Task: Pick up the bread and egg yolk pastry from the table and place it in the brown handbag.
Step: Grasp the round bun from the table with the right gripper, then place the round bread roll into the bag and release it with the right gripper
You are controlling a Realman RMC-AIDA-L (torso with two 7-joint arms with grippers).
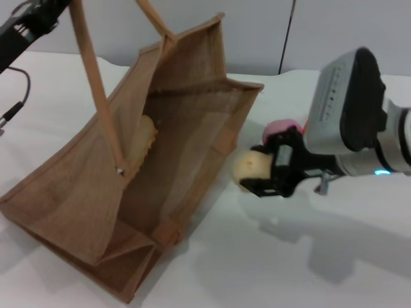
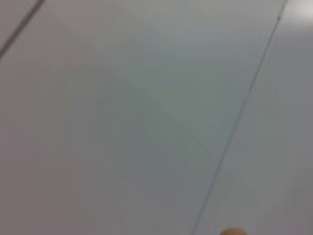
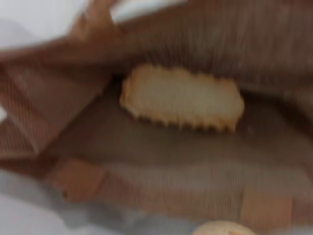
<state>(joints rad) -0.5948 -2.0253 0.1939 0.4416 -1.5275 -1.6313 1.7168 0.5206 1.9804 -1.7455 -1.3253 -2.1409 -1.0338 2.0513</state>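
Lying tipped on its side on the white table (image 1: 334, 256), the large brown woven-jute handbag (image 1: 77, 192) gapes toward the right arm, one long tan loop handle (image 1: 96, 83) drawn up toward the left gripper (image 1: 29, 22), which is cut off at the top corner of the head view, though its fingers are most likely clenched on the strap. Only a sliver of the elongated tan bread loaf (image 1: 146, 138) shows inside the bag from the head camera; the right wrist view shows its pale face and scalloped edge (image 3: 182, 98) resting on the coarse inner wall. The right gripper (image 1: 263, 170), black-fingered on a grey and white wrist, grasps the small round cream egg yolk pastry (image 1: 250, 167) just outside the bag's mouth, above the table. A pink ball (image 1: 282, 126) is mostly hidden behind the gripper.
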